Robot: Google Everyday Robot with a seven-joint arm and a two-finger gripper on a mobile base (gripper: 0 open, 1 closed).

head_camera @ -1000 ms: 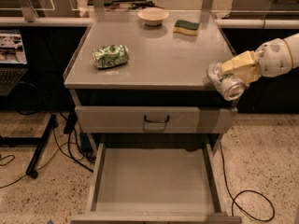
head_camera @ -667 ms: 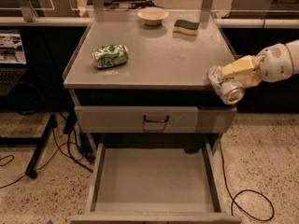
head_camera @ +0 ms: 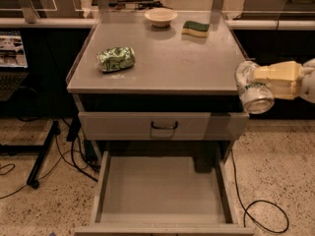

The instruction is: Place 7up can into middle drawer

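The 7up can (head_camera: 251, 89), silvery-white with green marks and its shiny round end facing me, is held tilted in the air off the right front corner of the cabinet top. My gripper (head_camera: 268, 80) reaches in from the right edge of the camera view and is shut on the can, its cream fingers (head_camera: 275, 73) across the can's side. The middle drawer (head_camera: 106, 178) is pulled wide open below, lower and to the left of the can; its grey floor is bare.
A closed grey drawer front with a black handle (head_camera: 164, 126) sits above the open drawer. On the cabinet top (head_camera: 172, 65) lie a bright-green patterned can (head_camera: 116, 59), a bowl (head_camera: 161, 16) and a green-yellow sponge (head_camera: 195, 29). Cables (head_camera: 263, 215) trail on the floor.
My gripper and the can have drifted slightly right and up beside the cabinet's right front corner. Nothing else has moved.
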